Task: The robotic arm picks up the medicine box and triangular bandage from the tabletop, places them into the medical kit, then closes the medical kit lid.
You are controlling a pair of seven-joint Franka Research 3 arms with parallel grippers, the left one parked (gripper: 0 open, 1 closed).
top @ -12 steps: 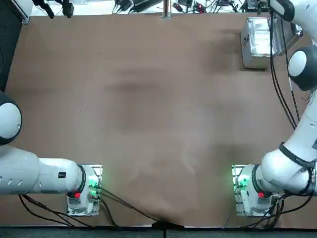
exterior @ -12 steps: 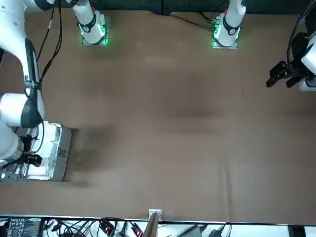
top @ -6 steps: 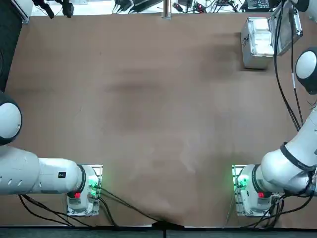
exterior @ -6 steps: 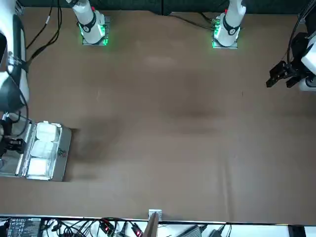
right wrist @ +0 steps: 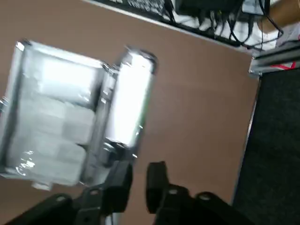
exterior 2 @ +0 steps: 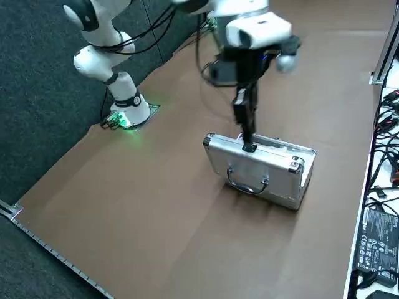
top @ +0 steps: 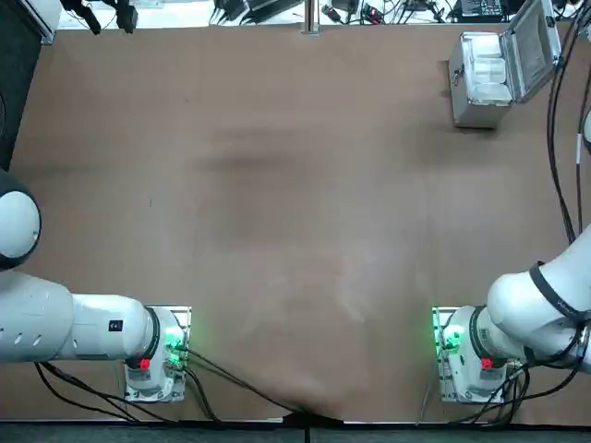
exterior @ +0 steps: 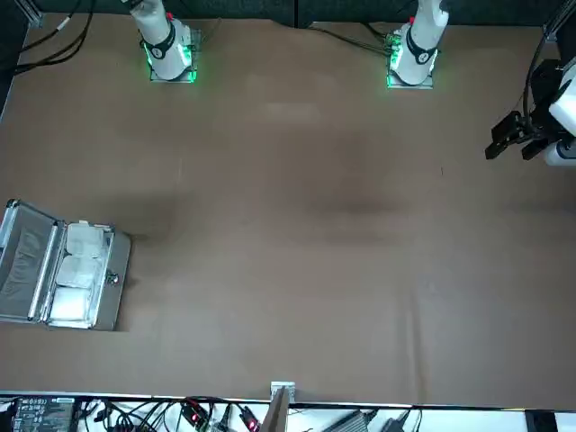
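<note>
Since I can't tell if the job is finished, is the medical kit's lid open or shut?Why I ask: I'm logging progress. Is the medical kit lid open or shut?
Open: the medical kit lid stands away from the medical kit, leaving its white contents exposed.

Black power brick (exterior 2: 379, 246), right side view: rows of pale print and small symbols on its label, too small to read
Same brick, front view: pale print on its face, no word or number legible
Same brick, top view: faint pale marks, unreadable
Power brick, right wrist view: a strip of pale print, blurred
Small dark square (top: 115, 325) on the white arm: no letters or numbers legible
Readable text: none
</note>
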